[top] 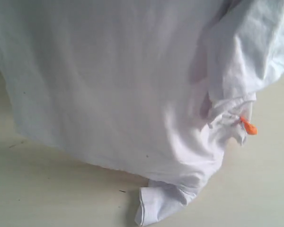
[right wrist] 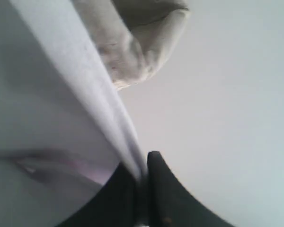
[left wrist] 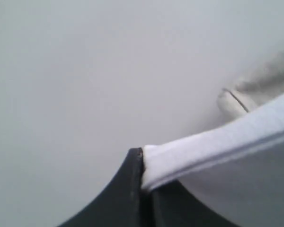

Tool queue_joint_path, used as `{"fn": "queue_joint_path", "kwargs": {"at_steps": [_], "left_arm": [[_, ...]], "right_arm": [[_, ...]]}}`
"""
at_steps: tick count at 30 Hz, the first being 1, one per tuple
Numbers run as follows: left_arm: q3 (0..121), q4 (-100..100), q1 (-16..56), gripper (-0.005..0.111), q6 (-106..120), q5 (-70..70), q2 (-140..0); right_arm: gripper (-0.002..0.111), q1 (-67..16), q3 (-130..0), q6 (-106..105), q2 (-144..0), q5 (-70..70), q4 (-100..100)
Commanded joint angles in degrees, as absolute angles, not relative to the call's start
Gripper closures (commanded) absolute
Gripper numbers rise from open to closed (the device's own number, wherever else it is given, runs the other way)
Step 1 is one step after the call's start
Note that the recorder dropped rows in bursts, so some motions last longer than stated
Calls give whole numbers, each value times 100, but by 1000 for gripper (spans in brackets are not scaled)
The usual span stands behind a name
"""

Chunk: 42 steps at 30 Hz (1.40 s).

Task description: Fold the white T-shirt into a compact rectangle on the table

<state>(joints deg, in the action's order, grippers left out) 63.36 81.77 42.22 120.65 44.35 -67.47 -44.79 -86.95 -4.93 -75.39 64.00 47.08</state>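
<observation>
Shirt (top: 123,85) is held up over the table (top: 47,189) and fills most of the exterior view. One sleeve (top: 156,203) hangs lowest and seems to touch the surface, though that's hard to be sure of. Left claw (left wrist: 143,182) is closed, pinching a folded edge of the cloth. Right claw (right wrist: 141,177) is closed on an edge too. Small orange bit (top: 249,126) sits on the cloth; can't tell what it is.

Step looks like lift-and-spread before laying flat. To do it well, keep both pinches tight with the edge taut and level between the arms. Lower so the bottom lands first, then drag to smooth it — don't let the dangling sleeve tuck under.

No container in any view.
</observation>
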Motion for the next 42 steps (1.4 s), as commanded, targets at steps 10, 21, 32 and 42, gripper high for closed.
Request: {"fn": "queue_joint_path", "kwargs": {"at_steps": [10,21,32,42], "left_arm": [[7402,7639,4107,107,12029,4385,-6108],[5303,9708,4107,107,12029,3126,-4821],[2520,8575,4107,107,12029,335,-3847],[1578,8340,4118,107,11278,-595,-4180]], "right_arm": [[108,-4426,-10721,-785,-7285,6446,4789],[108,-4426,-9625,-1798,-6660,6996,2152],[108,-4435,-6173,-2310,-5973,6996,886],[108,-4435,-4645,-3700,-5995,6996,-1444]]}}
